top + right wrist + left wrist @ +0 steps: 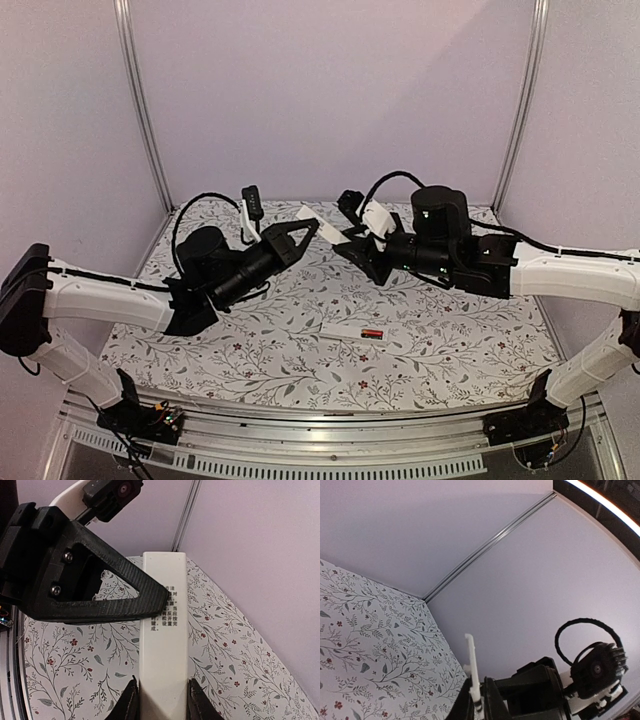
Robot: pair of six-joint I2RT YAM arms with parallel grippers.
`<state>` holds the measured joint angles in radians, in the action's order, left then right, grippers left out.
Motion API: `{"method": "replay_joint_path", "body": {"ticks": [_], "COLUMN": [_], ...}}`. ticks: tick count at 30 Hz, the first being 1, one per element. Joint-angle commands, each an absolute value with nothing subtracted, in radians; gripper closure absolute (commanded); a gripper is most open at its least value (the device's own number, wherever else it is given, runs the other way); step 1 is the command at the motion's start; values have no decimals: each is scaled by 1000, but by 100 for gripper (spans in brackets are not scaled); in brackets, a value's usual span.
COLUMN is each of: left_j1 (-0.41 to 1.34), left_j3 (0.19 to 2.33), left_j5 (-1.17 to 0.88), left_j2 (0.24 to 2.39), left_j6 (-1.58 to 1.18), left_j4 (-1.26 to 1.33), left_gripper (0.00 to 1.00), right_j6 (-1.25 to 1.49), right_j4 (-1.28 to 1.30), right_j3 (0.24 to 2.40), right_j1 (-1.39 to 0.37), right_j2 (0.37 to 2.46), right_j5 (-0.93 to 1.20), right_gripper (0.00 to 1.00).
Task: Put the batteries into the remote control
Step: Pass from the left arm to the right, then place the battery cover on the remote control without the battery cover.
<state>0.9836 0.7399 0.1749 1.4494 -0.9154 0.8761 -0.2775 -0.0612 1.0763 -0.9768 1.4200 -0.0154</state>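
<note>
The remote control's battery cover is held above the table between both arms, a slim white bar with printed text on its face (pixel 163 645). My right gripper (pixel 162 682) is shut on its near end, one jaw on each long side. My left gripper (pixel 311 229) is shut across its flat faces further along; its black finger (pixel 100 605) lies over the printed text. In the left wrist view the battery cover (pixel 471 660) shows edge-on, rising from the left gripper (pixel 478 682). One red battery (pixel 372 333) sits in the remote control on the cloth.
The white remote control (pixel 343 330) lies on the floral cloth (pixel 440 340), with the battery in its right end. Lilac walls with aluminium posts (pixel 140 100) enclose the back and sides. Both arms' black cables arch above the wrists.
</note>
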Motion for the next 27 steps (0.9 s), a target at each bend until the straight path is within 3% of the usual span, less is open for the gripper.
{"method": "replay_joint_path", "body": {"ticks": [1,8,14,20,27], "left_j1": [962,952,929,898,858], "left_j3": [718,707,646,585,521], "left_j5": [171,150,242,384,282], "left_j2": [1437,1441,1309,1222,1328], "left_j6": [-901,-895,-712,-668,-795], "left_j4": [874,868,749,516,511], "left_gripper": [84,41,21,17,21], "right_j6": [-273,-280,-312,-403,-496], "right_j4": [-9,35,255,366,459], "right_j3": [1101,1093,1095,1045,1088], "right_j1": [-976,-966,-853,-822,-823], "right_j2": [1418,1407,1394,1413,1562], "right_j5": [-62,-68,138,242,293], "right_gripper": [100,100,100,100,100]}}
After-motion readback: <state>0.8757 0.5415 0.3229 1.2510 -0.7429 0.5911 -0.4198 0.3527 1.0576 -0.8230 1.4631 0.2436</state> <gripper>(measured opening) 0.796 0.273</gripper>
